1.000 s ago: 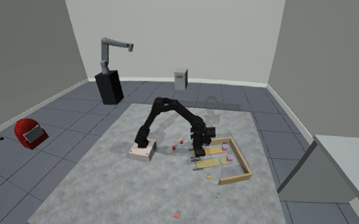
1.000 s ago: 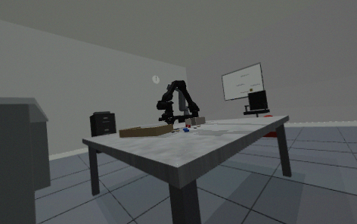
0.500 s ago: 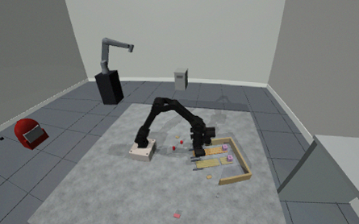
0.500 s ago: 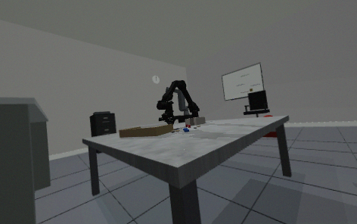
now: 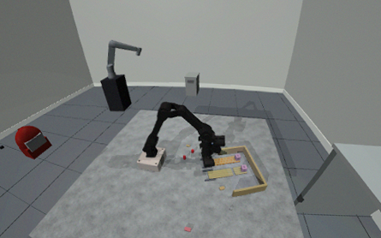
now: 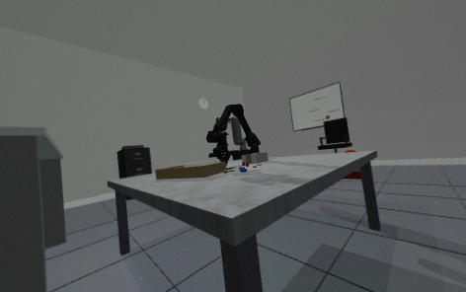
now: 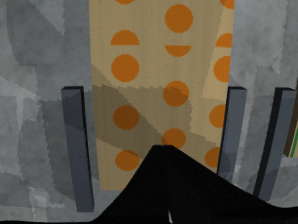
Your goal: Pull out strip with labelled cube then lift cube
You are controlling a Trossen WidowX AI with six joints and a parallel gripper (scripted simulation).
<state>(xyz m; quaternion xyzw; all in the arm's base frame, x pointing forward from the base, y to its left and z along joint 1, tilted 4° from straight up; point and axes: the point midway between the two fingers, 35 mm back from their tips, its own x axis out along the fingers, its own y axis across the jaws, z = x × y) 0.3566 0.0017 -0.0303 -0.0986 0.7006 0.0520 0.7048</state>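
A strip with orange dots (image 5: 227,160) (image 7: 109,105) runs between dark guide rails. Its dot pattern breaks along one line in the wrist view, but no gap shows there. A pink cube (image 5: 238,157) sits at its far end. A yellow striped strip (image 5: 219,173) lies beside it, with a gap before a short far piece (image 5: 237,171) that carries another pink cube (image 5: 244,168). Labels on the cubes are too small to read. My gripper (image 5: 208,163) (image 7: 161,154) is shut and empty, its tips low over the dotted strip's near part; whether they touch it I cannot tell.
An angled wooden wall (image 5: 255,169) (image 6: 190,172) encloses the strips' far ends. Dark rails (image 7: 77,150) (image 7: 234,127) flank the dotted strip. Small red pieces (image 5: 184,157) (image 5: 192,151) lie near the arm's base. A flat red piece (image 5: 188,229) lies towards the front, and a blue one (image 6: 243,169) near the arm.
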